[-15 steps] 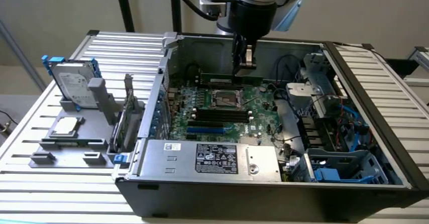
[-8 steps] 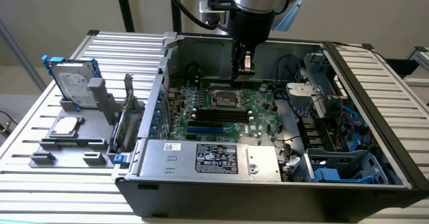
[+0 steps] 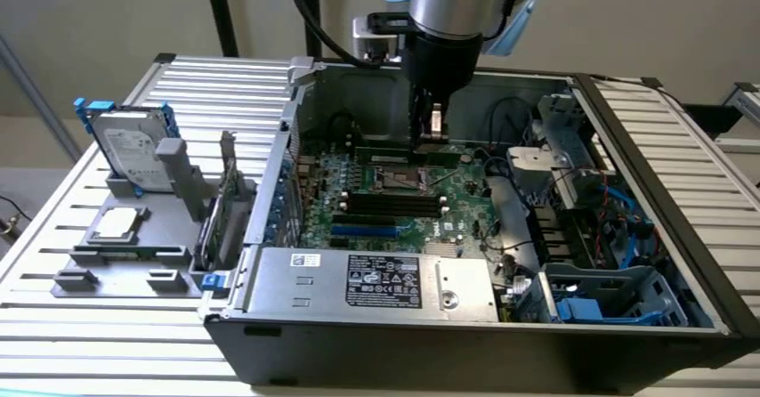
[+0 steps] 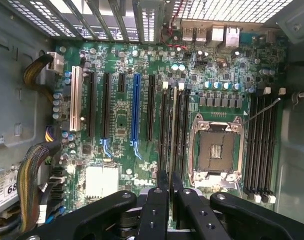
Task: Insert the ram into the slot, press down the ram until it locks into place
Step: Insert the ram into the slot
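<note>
While the gripper (image 3: pixel 429 137) is hanging low inside the open computer case (image 3: pixel 665 174), its fingers (image 4: pixel 159 192) are sitting almost together, pinching the ram (image 4: pixel 172 130) off-centre, nearer one end. In the wrist view the ram is showing edge-on as a pale thin line, running parallel to the slot (image 4: pixel 179 135) in the bank of black sockets just beside the CPU socket (image 4: pixel 215 150). Whether its lower edge is touching the slot or hanging just above it cannot be told.

By its looks, the ram is handling as a light, thin, stiff board that is likely brittle if twisted. Its chips and contact edge are looking like the fragile parts. The hold across the flat faces nearer one end is leaving both ends free for the pale end clips (image 4: pixel 165 85) but would load that end more in any downward push.
</note>
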`<state>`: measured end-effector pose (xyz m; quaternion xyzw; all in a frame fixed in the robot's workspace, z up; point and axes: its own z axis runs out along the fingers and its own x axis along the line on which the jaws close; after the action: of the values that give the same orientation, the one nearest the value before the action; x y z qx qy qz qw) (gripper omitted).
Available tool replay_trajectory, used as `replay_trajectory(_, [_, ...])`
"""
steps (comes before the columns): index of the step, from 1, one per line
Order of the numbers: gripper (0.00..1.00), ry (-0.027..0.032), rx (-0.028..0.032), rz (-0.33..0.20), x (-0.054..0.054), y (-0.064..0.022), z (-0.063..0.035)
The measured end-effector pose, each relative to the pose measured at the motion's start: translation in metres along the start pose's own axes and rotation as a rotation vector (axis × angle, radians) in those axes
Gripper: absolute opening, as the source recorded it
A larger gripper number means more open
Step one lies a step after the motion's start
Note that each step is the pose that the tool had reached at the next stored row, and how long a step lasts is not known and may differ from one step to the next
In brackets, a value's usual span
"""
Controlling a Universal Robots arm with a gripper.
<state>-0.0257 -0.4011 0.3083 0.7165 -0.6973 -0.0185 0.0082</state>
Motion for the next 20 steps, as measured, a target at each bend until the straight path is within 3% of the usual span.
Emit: replay_trajectory(20, [0.14,0.0,0.0,0.0,0.001,-0.0013,0.0364])
